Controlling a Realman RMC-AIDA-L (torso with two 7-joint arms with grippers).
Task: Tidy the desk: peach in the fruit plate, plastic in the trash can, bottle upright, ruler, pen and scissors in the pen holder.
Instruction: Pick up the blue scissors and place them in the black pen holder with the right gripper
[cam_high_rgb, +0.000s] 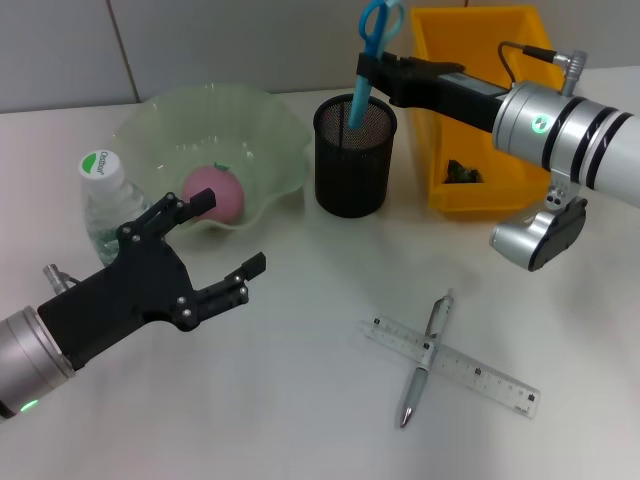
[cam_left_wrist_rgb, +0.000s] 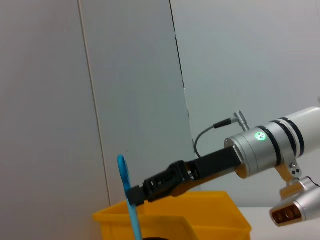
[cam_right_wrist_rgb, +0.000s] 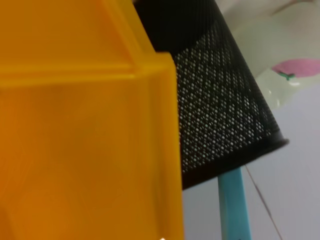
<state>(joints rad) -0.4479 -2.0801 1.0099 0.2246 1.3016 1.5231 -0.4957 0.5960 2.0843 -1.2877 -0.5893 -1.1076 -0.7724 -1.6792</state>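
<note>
My right gripper (cam_high_rgb: 366, 68) is shut on the blue scissors (cam_high_rgb: 377, 28) and holds them upright, tips inside the black mesh pen holder (cam_high_rgb: 354, 160). The left wrist view shows the same grip on the scissors (cam_left_wrist_rgb: 131, 200). The right wrist view shows the pen holder (cam_right_wrist_rgb: 220, 100) and a blue blade (cam_right_wrist_rgb: 232, 205). The pink peach (cam_high_rgb: 215, 192) lies in the pale green fruit plate (cam_high_rgb: 250, 115). The bottle (cam_high_rgb: 105, 200) stands upright left of the plate. The clear ruler (cam_high_rgb: 480, 375) and silver pen (cam_high_rgb: 424, 362) lie crossed on the table's front right. My left gripper (cam_high_rgb: 228, 235) is open and empty, in front of the plate.
The yellow trash can (cam_high_rgb: 480, 110) stands right of the pen holder with a dark scrap of plastic (cam_high_rgb: 460, 172) inside. It also shows in the left wrist view (cam_left_wrist_rgb: 200, 220) and fills about the left half of the right wrist view (cam_right_wrist_rgb: 75, 125).
</note>
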